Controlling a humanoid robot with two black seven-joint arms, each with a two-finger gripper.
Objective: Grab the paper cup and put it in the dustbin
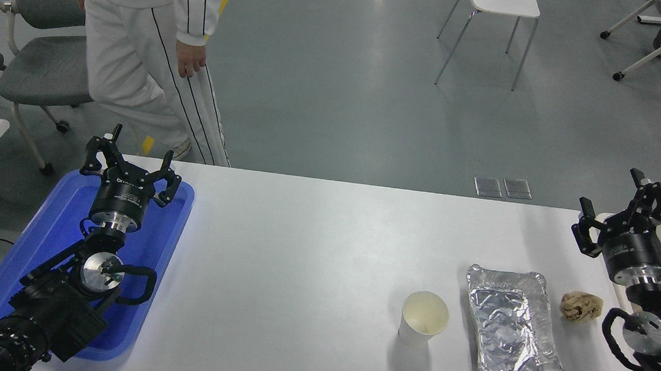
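There is 1 view, from a camera set high on the robot's side of the table (302, 253), facing forward and down across it. Both arms enter from the bottom corners and point away from the lens: the left gripper (131, 163) at the lower left, the right gripper (625, 213) at the right edge. The near table edge falls below the picture. Beyond the far edge the view takes in grey floor (371, 95), chairs (43, 55) and a walking person (142, 50).

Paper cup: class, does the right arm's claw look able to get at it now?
Probably yes. The paper cup stands upright and alone; the right claw is open, but the foil tray lies between them.
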